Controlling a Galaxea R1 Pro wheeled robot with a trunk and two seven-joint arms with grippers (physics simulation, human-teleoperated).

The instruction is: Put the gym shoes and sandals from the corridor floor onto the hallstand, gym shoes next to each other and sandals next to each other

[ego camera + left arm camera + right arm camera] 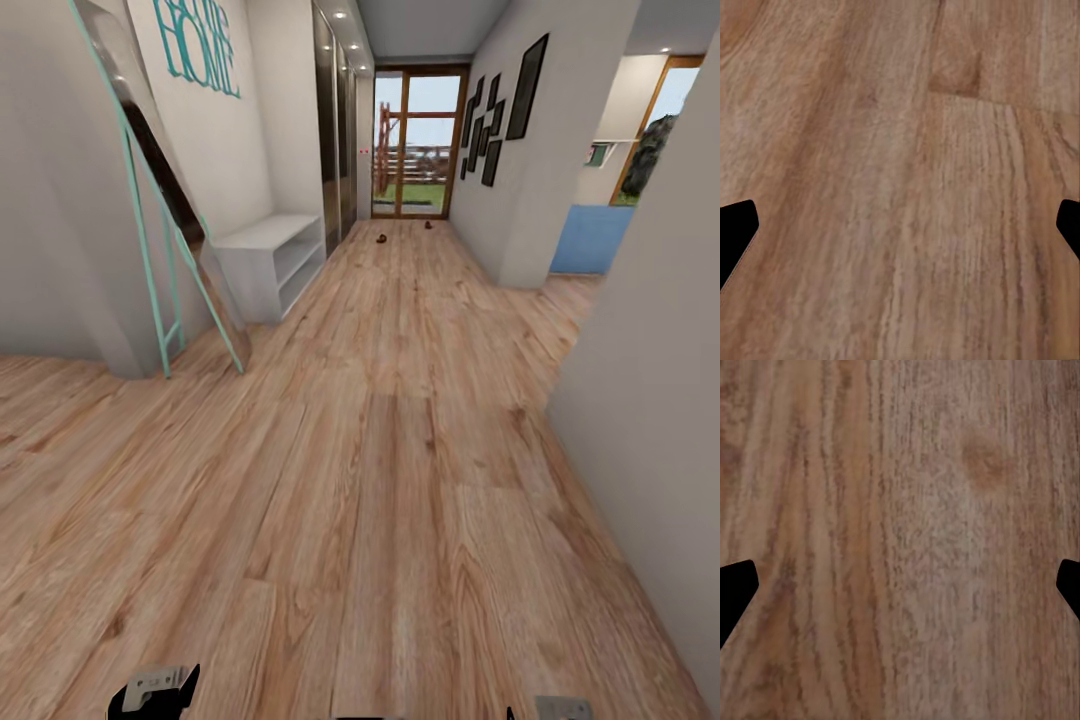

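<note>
Two small dark shapes, likely the sandals (pixel 404 232), lie far up the corridor floor (pixel 400 450) near the glass door (pixel 418 142), upper centre of the frame, well apart from both arms. Left end effector (pixel 900 225) and right end effector (pixel 900 585) hang wide, empty, equally distant.

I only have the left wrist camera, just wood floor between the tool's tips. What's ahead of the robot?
Observer: A long corridor of wood floor ending at a glass door.
Operator: Any shoes?
Observer: A small dark thing and a second dark thing lie near that door, too small to identify.
Operator: A rack?
Observer: A low white two-shelf bench stands against the left wall, without upper shelves.
</note>
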